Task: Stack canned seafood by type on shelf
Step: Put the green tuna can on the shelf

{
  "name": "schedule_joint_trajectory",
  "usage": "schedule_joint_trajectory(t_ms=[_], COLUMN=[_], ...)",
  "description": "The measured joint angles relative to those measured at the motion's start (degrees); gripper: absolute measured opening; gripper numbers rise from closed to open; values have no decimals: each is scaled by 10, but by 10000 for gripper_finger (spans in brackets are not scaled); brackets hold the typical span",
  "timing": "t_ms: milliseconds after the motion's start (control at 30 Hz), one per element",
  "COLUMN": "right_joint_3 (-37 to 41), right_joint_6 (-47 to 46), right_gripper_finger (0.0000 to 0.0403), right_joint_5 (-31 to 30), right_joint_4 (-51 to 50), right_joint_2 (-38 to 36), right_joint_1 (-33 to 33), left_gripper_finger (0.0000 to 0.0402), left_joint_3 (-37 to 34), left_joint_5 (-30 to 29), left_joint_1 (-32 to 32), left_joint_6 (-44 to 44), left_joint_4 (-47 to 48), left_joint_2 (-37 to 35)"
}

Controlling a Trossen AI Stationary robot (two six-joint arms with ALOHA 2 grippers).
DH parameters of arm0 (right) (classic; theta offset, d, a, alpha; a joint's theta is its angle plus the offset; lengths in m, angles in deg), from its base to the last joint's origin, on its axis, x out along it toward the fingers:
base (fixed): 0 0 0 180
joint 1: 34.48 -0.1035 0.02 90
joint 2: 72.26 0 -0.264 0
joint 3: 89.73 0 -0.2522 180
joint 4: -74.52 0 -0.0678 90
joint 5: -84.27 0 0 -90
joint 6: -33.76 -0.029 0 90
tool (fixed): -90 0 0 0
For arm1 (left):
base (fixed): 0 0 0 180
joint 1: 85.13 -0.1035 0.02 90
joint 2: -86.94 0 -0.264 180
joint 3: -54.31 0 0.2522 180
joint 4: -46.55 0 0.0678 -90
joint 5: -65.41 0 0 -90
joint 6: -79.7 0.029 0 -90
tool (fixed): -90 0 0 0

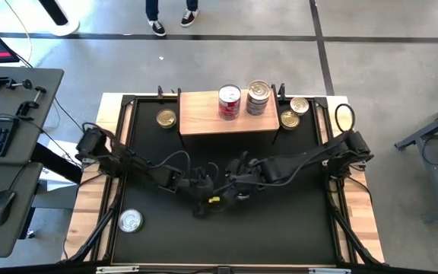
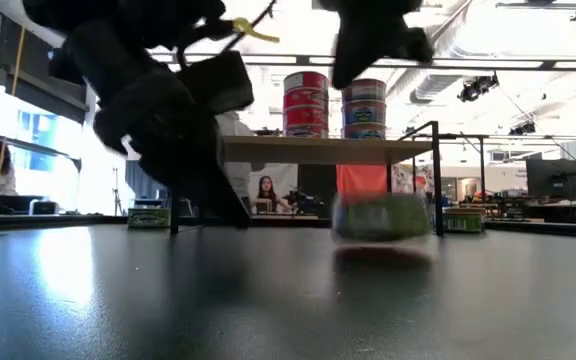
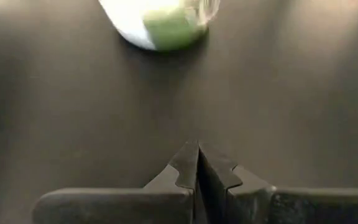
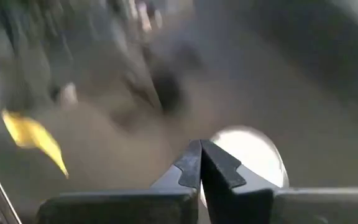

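Black matting covers the table (image 1: 310,228); mid-mat a green-labelled tin (image 2: 381,216) lies loose between both grippers — left gripper (image 3: 198,163) and right gripper (image 4: 201,163) fingers pressed together, empty. Rigid, light, probably slick — best pinched across its sides

no text can be read. the labels on the red cans (image 2: 306,103) and blue cans (image 2: 364,108) stacked on the shelf (image 2: 323,150) are too small to make out, and the green can (image 2: 380,216) is blurred.
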Motion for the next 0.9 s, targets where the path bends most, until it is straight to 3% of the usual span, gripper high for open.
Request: schedule_joint_trajectory(t_ms=[167, 233, 333, 533, 667, 900], right_joint_3=[27, 70, 161, 295, 318, 319], right_joint_6=[-33, -45, -76, -131, -135, -132], right_gripper_finger=[0, 0, 0, 0, 0, 0], right_joint_5=[-2, 31, 72, 122, 109, 99], right_joint_4=[-106, -109, -52, 131, 208, 218], right_joint_2=[-28, -30, -48, -73, -75, -73], right_joint_1=[-22, -23, -13, 3, 8, 8], left_gripper_finger=[0, 0, 0, 0, 0, 0], left_joint_3=[-47, -40, 5, 111, 116, 82], left_joint_5=[16, 27, 33, 13, 16, -3], left_joint_1=[-21, -28, -36, -46, -46, -32], left_joint_6=[-28, -19, 12, 86, 86, 61], left_joint_4=[-86, -110, -107, -6, 21, -3], left_joint_2=[-35, -35, -21, 17, 41, 44])
